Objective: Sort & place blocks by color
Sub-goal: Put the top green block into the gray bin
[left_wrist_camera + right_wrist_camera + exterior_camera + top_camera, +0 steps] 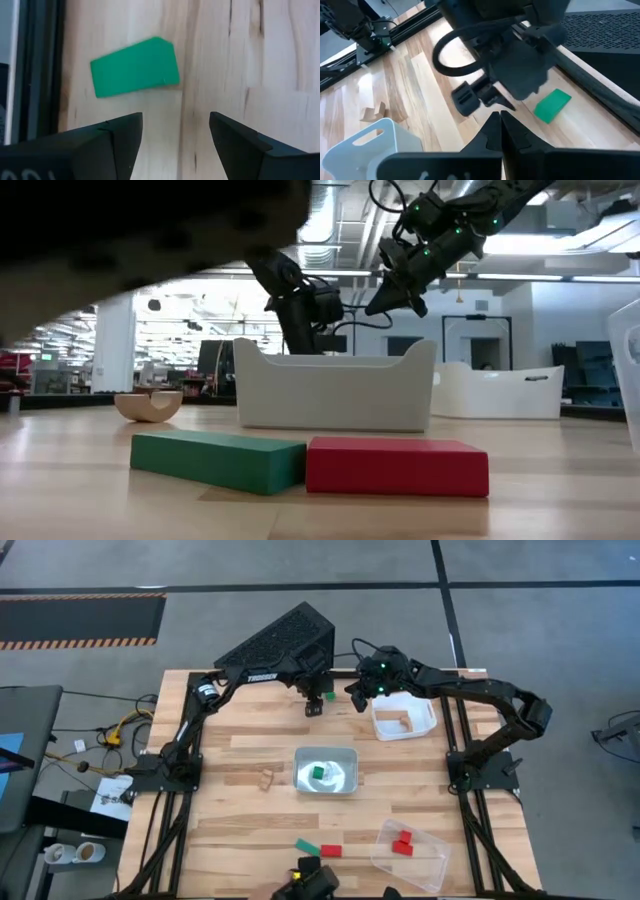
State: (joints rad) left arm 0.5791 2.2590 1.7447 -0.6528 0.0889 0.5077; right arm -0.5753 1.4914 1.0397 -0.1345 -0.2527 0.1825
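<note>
A green block (pixel 135 66) lies flat on the worktop (pixel 240 840) near its far edge, just ahead of the left gripper (pixel 176 131), whose jaws stand apart and hold nothing. The step in hand looks like picking up this block. Next, the gripper needs to come down with a finger on either side, close, and carry it to the silvery tray (pixel 345 755) at the worktop's centre, where another green block (pixel 318 772) already sits. The right gripper (pixel 500 131) hovers near, jaws together and empty, above the worktop to the left of the white tray (pixel 425 718).
</note>
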